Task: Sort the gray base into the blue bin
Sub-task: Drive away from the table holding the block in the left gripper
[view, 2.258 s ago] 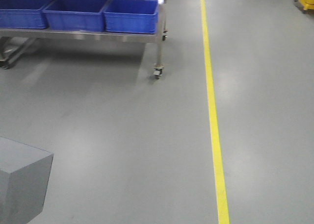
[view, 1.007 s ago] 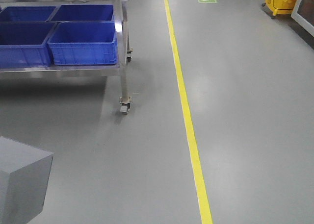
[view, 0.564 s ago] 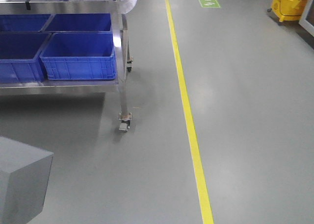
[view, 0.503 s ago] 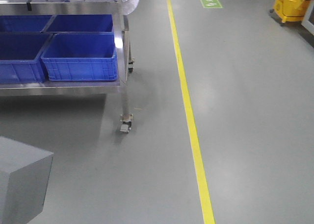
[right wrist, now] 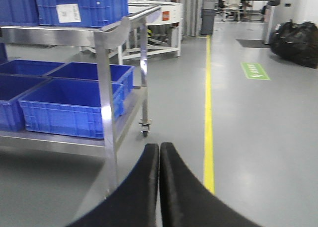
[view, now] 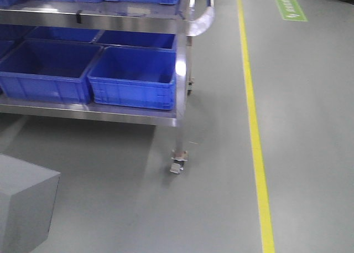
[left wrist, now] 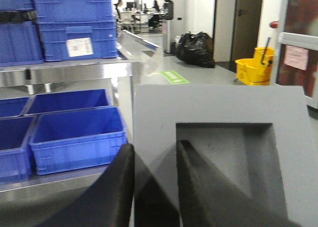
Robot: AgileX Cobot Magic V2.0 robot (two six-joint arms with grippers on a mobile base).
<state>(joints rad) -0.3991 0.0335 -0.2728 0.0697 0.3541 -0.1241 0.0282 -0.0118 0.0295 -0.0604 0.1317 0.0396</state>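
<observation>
Nearer now, steel cart [view: 180, 98] holds blue bin [view: 133, 78] beside its post.

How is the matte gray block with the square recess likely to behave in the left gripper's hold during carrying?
The matte gray block looks stiff: its edges and recess are crisp where the left gripper pinches one wall. Its matte surface probably resists slipping. Held by one wall only, off centre, it may pivot or sag if it is heavy.
</observation>
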